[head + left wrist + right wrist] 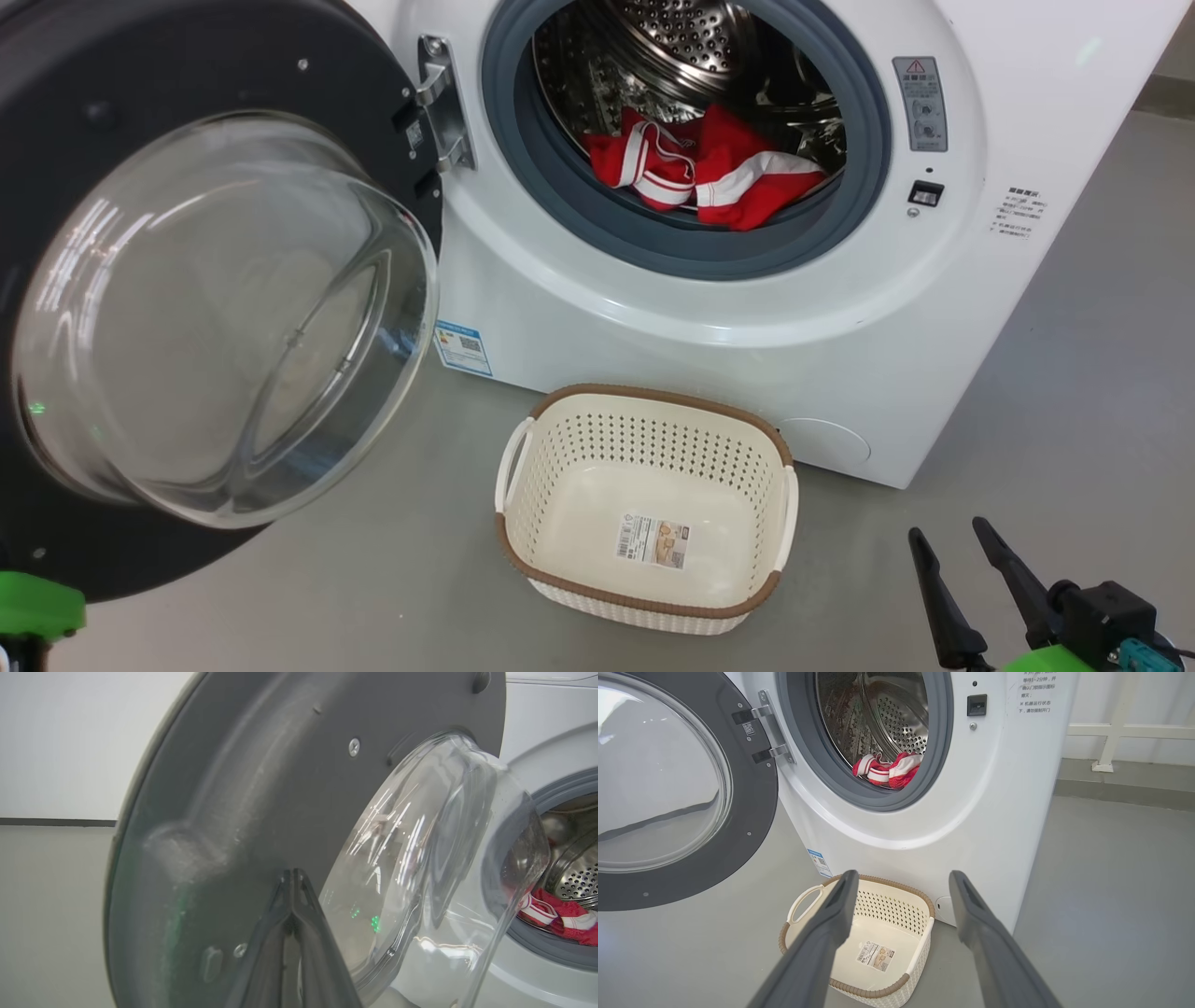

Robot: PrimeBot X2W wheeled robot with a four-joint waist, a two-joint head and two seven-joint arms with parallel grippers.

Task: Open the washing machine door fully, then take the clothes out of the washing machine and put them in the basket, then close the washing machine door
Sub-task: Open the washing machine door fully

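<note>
The washing machine [653,317] stands with its door [56,112] swung wide open to the left, the glass bowl [215,317] facing me. Red clothes [709,173] with white stripes lie at the drum's front lip. The basket [653,397] sits empty on the floor below the opening. My right gripper [947,528] hovers open at the lower right, above the floor beside the basket [896,910]; in its wrist view it [903,877] points at the machine [924,826]. My left gripper [293,872] is shut, tips close to the door's grey inner face [261,788]; I cannot tell if they touch.
Grey floor [1074,392] spreads to the right of the machine and in front of the basket. A white rail [1111,742] runs along the far wall. The open door [756,812] juts out over the floor at the left.
</note>
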